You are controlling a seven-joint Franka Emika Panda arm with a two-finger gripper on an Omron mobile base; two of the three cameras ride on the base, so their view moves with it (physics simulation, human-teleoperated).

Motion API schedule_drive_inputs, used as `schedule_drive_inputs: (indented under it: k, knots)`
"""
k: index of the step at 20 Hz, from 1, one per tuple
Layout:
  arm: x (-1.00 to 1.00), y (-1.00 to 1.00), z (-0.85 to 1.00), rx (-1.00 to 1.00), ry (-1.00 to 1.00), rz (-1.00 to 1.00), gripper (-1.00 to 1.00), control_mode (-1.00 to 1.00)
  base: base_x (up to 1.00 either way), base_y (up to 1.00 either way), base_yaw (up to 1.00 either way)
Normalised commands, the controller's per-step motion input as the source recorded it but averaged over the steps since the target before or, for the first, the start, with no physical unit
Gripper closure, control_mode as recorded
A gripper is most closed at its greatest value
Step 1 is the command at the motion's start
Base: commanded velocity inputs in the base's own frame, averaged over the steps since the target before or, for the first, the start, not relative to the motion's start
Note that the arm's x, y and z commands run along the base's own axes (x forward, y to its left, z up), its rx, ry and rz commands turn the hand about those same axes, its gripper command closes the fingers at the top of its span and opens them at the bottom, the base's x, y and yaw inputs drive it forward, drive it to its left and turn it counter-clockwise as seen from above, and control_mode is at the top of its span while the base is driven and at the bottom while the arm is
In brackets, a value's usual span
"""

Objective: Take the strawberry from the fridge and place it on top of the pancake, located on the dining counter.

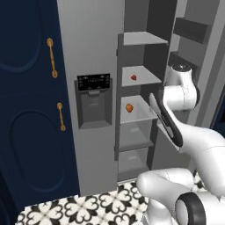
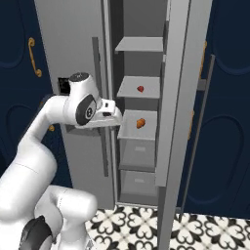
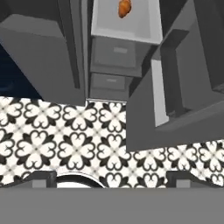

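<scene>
1. The floor (image 3: 74, 140) is patterned tile, nearest.
2. The pincer (image 3: 111, 181) hangs above it, tips wide apart, holding nothing.
3. The fridge (image 1: 94, 57) stands open.
4. A croissant lies on a middle shelf.
5. The strawberry (image 1: 134, 77) sits one shelf higher.

A kitchen: open fridge (image 1: 99, 52), navy cabinets (image 1: 26, 110), patterned tile floor (image 3: 65, 140).
</scene>
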Motion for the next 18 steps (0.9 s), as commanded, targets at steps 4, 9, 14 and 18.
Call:
schedule_drive_inputs:
  k: [4, 9, 14, 18]
  knots:
    - [-1.00, 0.00, 0.56, 0.45, 0.00, -0.08, -1.00, -1.00, 0.00, 0.00, 0.00]
    - [-1.00, 0.58, 0.08, 0.07, -0.15, -0.04, -1.00, -1.00, 0.00, 0.00, 0.00]
    - [-0.90, 0.42, -0.01, -0.08, -0.05, -0.08, -1.00, -1.00, 0.00, 0.00, 0.00]
    - [-0.09, 0.00, 0.00, -0.19, 0.05, -0.14, -1.00, -1.00, 0.00, 0.00, 0.00]
